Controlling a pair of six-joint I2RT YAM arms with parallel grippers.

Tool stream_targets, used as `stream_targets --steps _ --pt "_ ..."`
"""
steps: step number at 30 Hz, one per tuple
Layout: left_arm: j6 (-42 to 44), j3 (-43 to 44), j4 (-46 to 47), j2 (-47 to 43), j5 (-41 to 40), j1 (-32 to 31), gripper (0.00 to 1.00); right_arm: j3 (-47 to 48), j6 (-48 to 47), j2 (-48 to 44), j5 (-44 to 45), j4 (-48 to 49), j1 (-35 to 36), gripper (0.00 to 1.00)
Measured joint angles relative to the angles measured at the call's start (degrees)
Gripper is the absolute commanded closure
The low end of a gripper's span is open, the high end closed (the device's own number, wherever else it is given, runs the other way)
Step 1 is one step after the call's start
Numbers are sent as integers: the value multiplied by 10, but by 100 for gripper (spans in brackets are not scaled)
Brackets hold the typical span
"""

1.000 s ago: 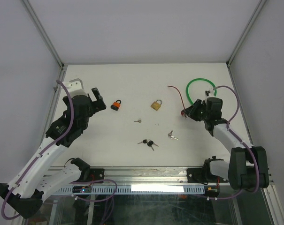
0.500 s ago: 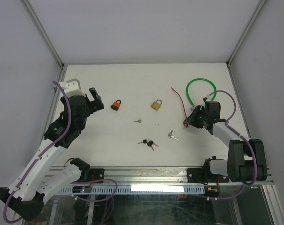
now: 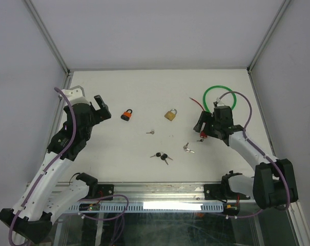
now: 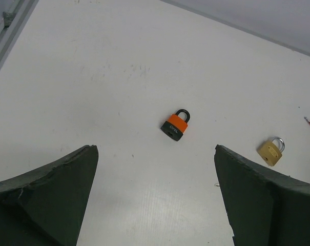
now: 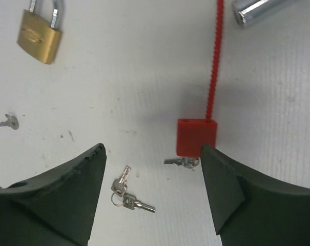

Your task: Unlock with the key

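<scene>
Hard-to-read bits first. In the right wrist view the small key is half tucked under the lower edge of the red block, so you only get part of it. The chrome cylinder is cut off by the top edge, so you can't tell what it belongs to. From the top cam the right claw covers part of the red block, and the green cable loop runs partly behind that arm. In the left wrist view the brass padlock sits right against the outline of one finger.

Claws: your left claw is spread wide w/ nothing in it, over bare bench short of the orange padlock (lying flat, shackle toward the far side). The right claw's jaws are apart w/ the silver keys showing btw them. The red block is just beside one fingertip, not gripped.

Keys: the single key lies alone mid-bench, nearer you than both padlocks. The black-headed trio and silver bunch lie closer to the arm bases.

Room: white surface shows all round the orange padlock. The side rail runs close by the left arm.
</scene>
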Motion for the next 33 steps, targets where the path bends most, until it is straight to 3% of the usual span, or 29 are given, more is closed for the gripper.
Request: stream_targets --steps 8,14,21,29,33 --pt "9 -17 -1 -12 38 21 1 77 9 4 106 -14 132 8" --pt "13 -17 0 -27 63 36 1 159 20 113 184 9 219 0" --pt "14 -18 0 -29 70 46 1 256 48 272 272 45 261 0" --pt "14 -19 0 -8 91 66 1 334 102 391 353 54 272 0" --pt "14 -19 0 1 98 82 1 374 125 439 387 49 282 6"
